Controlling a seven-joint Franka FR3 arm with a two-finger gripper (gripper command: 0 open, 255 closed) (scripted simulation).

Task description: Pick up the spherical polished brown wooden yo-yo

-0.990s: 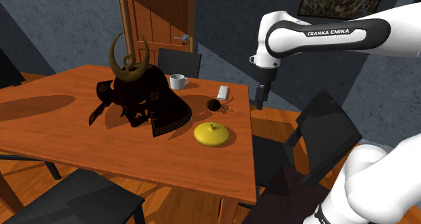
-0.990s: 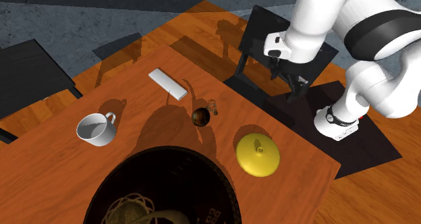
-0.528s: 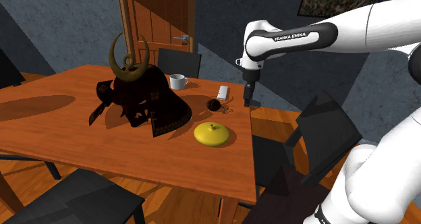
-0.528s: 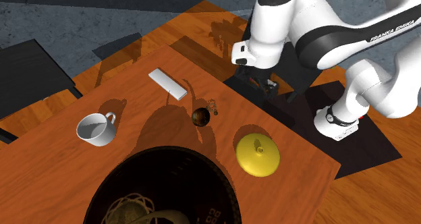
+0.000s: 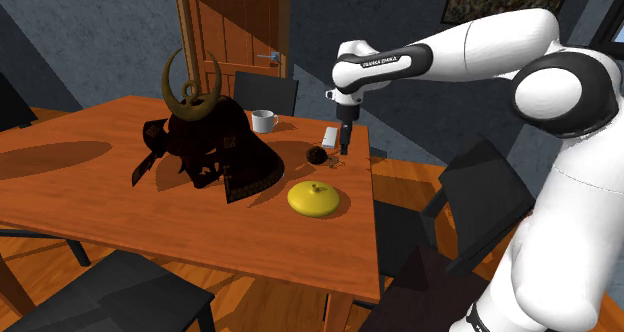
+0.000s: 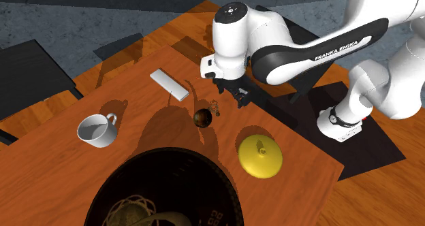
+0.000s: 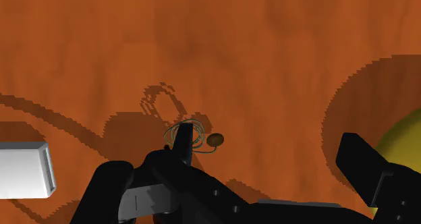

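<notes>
Hovering the gripper (image 5: 346, 142) above the table (image 5: 90, 195), fingers standing apart and gripping nothing. Spotting the dark brown yo-yo (image 5: 316, 154) lying on the wood near the gripper, between the white box (image 5: 331, 136) and the yellow lidded dish (image 5: 315, 198). Judging this as the approach, grasp not yet begun. Needing next: centring over the ball, lowering until the 2 fingers are straddling it, then closing.

Dim warm-toned renders, no blur, glare or edge distortion, white arm (image 5: 480, 50) brightest; hard shadows with stair-stepped edges on table (image 7: 270, 40) just under gripper (image 7: 266, 145), bigger softer shadow patches past helmet (image 5: 200, 145) far from gripper, walls (image 5: 100, 30) behind dark and flat.
</notes>
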